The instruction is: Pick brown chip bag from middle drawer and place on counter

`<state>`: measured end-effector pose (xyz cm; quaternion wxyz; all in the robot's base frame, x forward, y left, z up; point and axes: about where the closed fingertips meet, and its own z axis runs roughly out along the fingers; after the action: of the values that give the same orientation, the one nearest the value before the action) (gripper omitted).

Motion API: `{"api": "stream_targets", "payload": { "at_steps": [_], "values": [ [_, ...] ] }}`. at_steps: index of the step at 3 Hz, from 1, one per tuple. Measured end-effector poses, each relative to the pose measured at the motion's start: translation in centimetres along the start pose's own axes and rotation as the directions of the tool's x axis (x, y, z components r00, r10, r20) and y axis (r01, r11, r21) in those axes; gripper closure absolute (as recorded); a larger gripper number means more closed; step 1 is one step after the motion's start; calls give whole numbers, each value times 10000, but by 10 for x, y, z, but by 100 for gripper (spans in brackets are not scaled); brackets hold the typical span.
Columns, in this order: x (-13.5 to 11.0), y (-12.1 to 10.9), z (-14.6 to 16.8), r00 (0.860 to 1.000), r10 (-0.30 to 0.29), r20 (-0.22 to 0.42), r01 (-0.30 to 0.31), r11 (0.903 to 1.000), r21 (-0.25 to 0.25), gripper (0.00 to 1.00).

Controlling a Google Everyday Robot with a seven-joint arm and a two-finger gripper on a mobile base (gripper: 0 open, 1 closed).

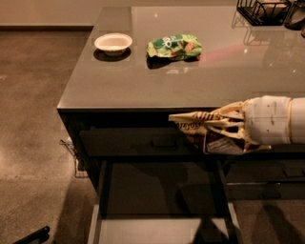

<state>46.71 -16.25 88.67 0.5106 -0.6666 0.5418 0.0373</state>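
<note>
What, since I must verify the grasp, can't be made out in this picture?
- Brown chip bag: camera view, partly hidden by the gripper holding it in front of the counter; lettering too dark to read.
- Middle drawer: camera view, near end cut off by the bottom edge.
- Wire basket: camera view, cut off by the top edge; contents unclear.
</note>
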Motion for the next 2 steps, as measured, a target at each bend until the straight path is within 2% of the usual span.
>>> {"api": "stream_targets", "payload": {
  "at_steps": [1, 2],
  "values": [
    [-25, -46, -12, 9874, -1543, -348, 1554, 9873, 326, 100],
    [-66, -97, -24, 9426, -3281, -626, 3323, 9400, 767, 100]
  ]
}}
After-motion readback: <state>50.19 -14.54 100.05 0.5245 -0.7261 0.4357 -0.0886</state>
